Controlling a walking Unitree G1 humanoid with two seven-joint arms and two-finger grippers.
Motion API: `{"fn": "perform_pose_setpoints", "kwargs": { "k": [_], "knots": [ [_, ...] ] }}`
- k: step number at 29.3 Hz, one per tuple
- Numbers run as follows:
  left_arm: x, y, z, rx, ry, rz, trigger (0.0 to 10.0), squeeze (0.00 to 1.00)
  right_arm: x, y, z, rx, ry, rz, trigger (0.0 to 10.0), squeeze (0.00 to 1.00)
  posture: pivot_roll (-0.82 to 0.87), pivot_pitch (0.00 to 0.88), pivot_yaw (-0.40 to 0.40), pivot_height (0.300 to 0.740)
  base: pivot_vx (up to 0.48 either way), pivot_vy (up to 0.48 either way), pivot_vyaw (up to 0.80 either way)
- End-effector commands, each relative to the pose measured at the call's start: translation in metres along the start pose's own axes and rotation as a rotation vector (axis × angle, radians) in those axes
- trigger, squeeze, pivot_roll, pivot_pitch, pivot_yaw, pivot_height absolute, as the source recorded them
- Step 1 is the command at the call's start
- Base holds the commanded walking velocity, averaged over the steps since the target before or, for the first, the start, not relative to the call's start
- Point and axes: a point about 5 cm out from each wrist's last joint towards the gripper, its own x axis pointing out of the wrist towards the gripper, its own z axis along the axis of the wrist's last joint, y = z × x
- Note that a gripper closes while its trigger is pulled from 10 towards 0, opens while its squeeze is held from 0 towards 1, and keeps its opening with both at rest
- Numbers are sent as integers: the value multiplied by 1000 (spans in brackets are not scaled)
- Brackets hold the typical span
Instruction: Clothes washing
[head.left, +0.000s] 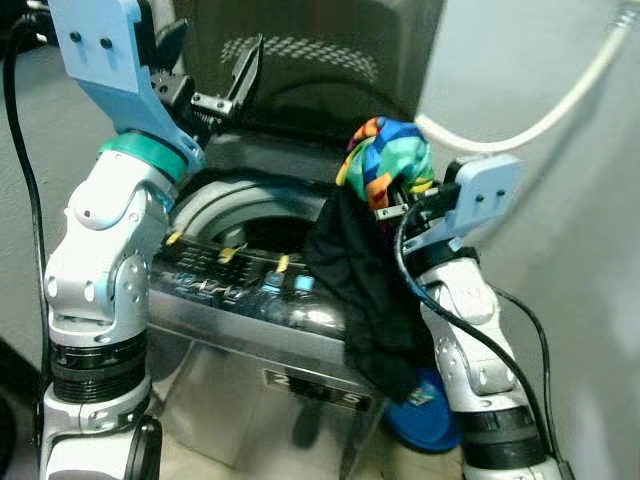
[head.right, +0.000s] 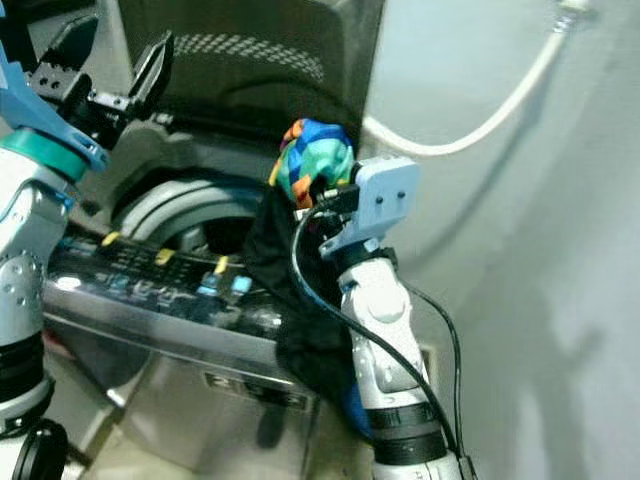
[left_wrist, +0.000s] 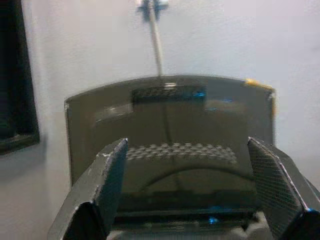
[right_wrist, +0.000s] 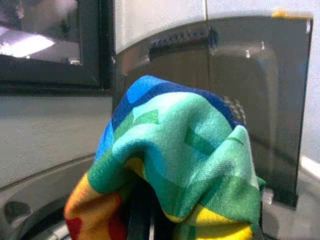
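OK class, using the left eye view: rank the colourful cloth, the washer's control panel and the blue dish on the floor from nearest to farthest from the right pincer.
1. Colourful cloth: bunched in the right pincer itself, with dark fabric hanging below.
2. Control panel: on the washer's front edge, to the pincer's left and lower.
3. Blue dish: on the floor, far below, beside the right arm.

Washing machine (head.left: 250, 330) — black garment (head.left: 365, 290) over rim

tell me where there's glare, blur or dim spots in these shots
Left eye view: bright glare on the washer's control panel, dark shadow under the hanging black cloth. Right eye view: the same glare, and the wall is unevenly lit. Left wrist view: soft all over, the end effector fingers blurred up close. Right wrist view: the colourful cloth is fairly sharp, the window washed out.
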Motion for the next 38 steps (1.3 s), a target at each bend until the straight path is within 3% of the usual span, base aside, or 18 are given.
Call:
{"fn": "perform_pose_setpoints", "kwargs": {
  "k": [1, 9, 28, 30, 33, 38],
  "knots": [
    [0, -2, 0, -7, 1, -11, 10000, 0, 2, -1, 3, 0, -11, -8, 10000, 0, 126, 0, 34, 740, 0, 480, -800],
    [1, 0, -3, -2, 19, 5, 10000, 0, 2, -6, -1, -31, 20, -41, 10000, 0, 122, 0, 34, 740, 0, 382, -400],
    [0, -3, -11, -12, 61, -10, 10000, 0, 1, -10, -5, -72, 50, -65, 10000, 0, 118, 0, 39, 740, 0, 0, 0],
    [-1, -4, -14, 1, 81, -27, 10000, 0, 1, -8, -4, -93, 43, -54, 10000, 0, 119, 0, 41, 740, 0, 0, 0],
    [-10, -10, -26, 67, 164, -211, 10000, 0, 6, 0, 9, -215, -27, 6, 10000, 0, 123, 0, 41, 740, 0, 0, 0],
    [-5, -4, -30, 76, 163, -205, 10000, 0, 18, 3, 21, -237, -77, 32, 10000, 0, 125, 0, 40, 740, 0, 0, 0]
  ]
}}
